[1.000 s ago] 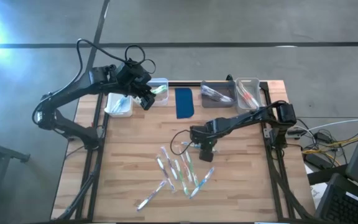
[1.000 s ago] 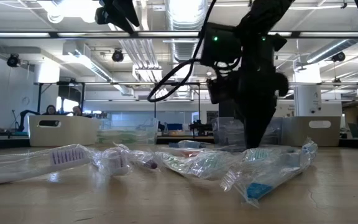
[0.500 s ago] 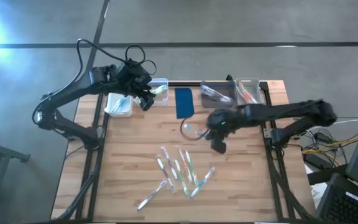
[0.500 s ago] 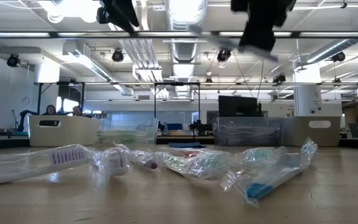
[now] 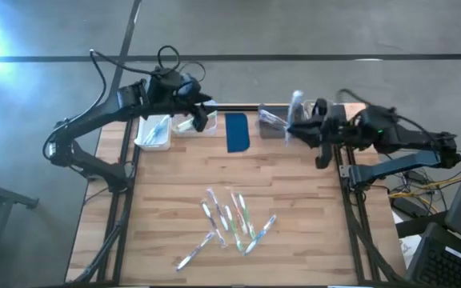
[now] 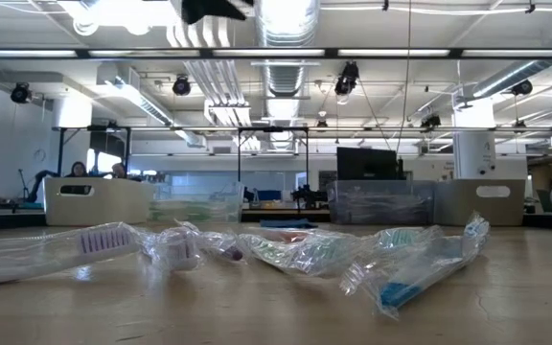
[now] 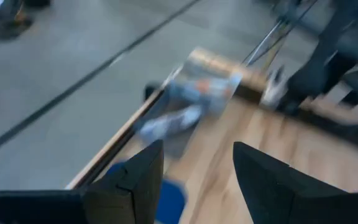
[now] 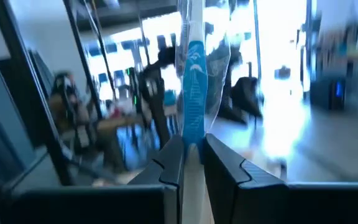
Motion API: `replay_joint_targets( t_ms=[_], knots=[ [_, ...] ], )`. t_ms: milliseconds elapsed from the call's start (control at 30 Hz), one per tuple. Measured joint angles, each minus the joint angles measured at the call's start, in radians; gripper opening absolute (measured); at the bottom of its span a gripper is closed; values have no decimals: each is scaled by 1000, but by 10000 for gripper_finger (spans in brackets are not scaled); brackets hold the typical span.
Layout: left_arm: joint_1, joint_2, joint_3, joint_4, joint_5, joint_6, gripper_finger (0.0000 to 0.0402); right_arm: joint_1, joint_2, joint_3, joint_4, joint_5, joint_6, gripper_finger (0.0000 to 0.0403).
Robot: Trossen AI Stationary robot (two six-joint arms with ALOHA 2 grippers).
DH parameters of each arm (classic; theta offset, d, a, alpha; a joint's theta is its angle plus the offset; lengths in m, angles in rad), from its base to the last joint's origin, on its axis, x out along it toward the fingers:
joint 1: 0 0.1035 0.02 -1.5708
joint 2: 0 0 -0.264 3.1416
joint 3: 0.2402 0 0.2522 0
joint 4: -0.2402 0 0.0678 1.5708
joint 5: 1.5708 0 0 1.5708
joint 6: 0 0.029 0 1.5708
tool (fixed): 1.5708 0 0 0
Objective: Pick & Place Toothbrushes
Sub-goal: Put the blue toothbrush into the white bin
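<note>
Far edge of the table [image 5: 310, 200], left to right: bin [image 5: 154, 133], second bin [image 5: 192, 122] beside it under the left gripper [image 5: 199, 117], pad [image 5: 238, 132] at mid-edge, third bin [image 5: 274, 122], fourth bin by the far right corner, largely hidden by the arm. Right gripper [image 5: 296, 128] above the third bin, wrapped toothbrush [image 5: 296, 104] pinched between its fingers. Loose toothbrushes [image 5: 232, 222] clustered toward the near edge, at the middle.

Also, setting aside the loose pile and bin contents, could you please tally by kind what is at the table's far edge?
Bins in plain view: 3 (white bin, clear bin, grey bin)
Dark blue pad: 1
Wrapped toothbrush held in right tool: 1
Total: 5
</note>
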Motion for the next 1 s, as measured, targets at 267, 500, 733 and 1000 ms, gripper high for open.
replay_joint_targets(
  t_ms=[267,500,733,1000],
  knots=[
    [-24,54,0,389,263,-4,197,0,0,0,84,1,-86,30],
    [-67,129,0,533,331,-4,197,-1,35,0,118,0,-104,30],
    [-108,200,0,617,376,-5,197,-1,54,0,135,0,-112,30],
    [-158,227,0,680,396,20,197,-1,104,0,192,0,-112,30]
  ],
)
